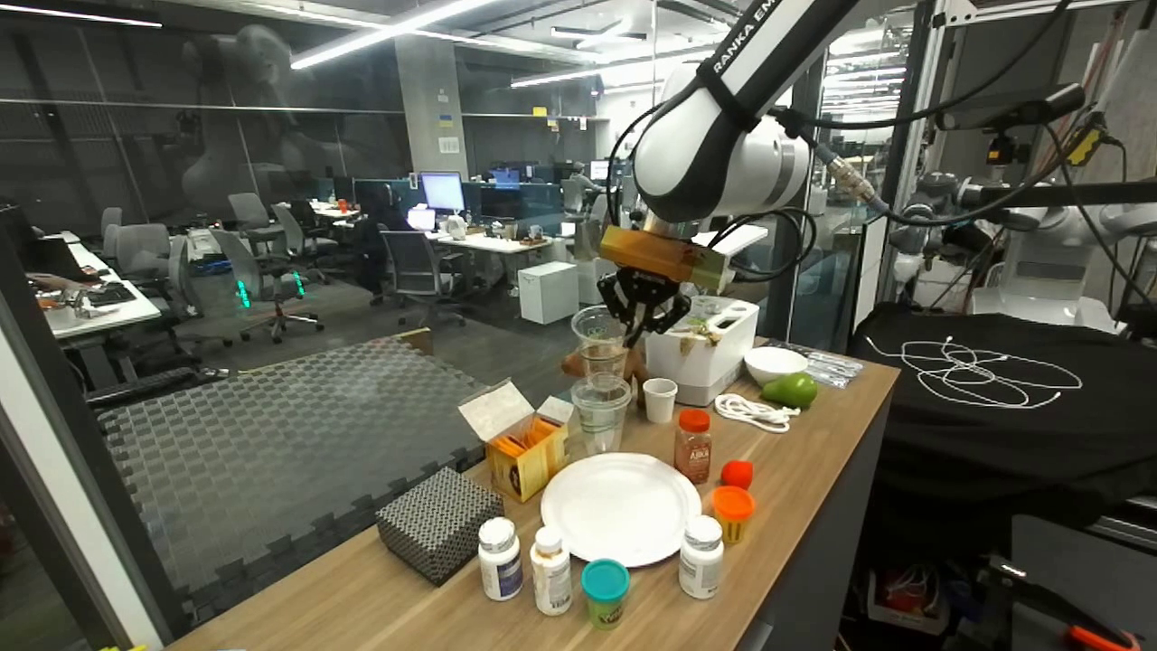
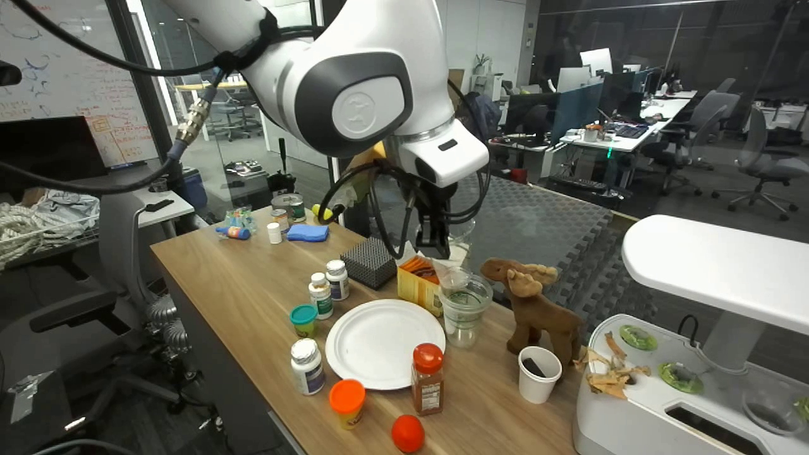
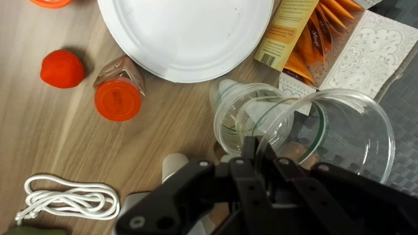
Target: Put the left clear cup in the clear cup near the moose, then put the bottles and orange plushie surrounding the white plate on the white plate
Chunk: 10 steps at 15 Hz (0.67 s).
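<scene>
My gripper (image 3: 256, 145) is shut on the wall of the left clear cup (image 3: 352, 137), which is tilted in the wrist view. Its base is at the mouth of the clear cup near the moose (image 1: 601, 418); whether it is inside I cannot tell. The brown moose (image 2: 545, 316) stands beside that lower cup. Around the white plate (image 2: 373, 347) are white bottles (image 1: 501, 561) (image 1: 551, 571) (image 1: 701, 558), a teal-capped bottle (image 1: 606, 592), an orange-capped bottle (image 1: 733, 514) and a red-capped bottle (image 1: 693, 446). The orange plushie (image 2: 408, 433) sits near the red-capped one.
An open tea box (image 1: 529, 457) and a dark patterned box (image 1: 440, 524) flank the plate. By the moose are a small paper cup (image 2: 539, 374) and a white planter (image 2: 670, 398). White cord (image 1: 756, 412), a green fruit (image 1: 790, 391) and a bowl (image 1: 776, 363) lie beyond.
</scene>
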{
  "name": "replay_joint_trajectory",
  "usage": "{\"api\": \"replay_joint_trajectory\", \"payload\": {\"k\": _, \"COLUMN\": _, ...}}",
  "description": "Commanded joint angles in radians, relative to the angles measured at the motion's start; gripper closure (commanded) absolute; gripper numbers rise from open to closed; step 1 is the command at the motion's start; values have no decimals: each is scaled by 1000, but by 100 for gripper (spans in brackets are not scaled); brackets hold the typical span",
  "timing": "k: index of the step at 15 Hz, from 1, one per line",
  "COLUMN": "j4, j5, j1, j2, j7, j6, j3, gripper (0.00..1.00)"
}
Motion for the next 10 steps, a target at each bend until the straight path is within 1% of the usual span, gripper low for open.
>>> {"api": "replay_joint_trajectory", "payload": {"k": 1, "j4": 63, "j5": 20, "j1": 5, "j2": 60, "j7": 6, "j6": -19, "j3": -11, "gripper": 99}}
{"api": "replay_joint_trajectory", "payload": {"k": 9, "j4": 103, "j5": 60, "j1": -2, "j2": 116, "j7": -9, "j6": -20, "j3": -6, "gripper": 98}}
{"api": "replay_joint_trajectory", "payload": {"k": 10, "j4": 103, "j5": 64, "j1": -2, "j2": 116, "j7": -11, "j6": -16, "j3": -5, "gripper": 70}}
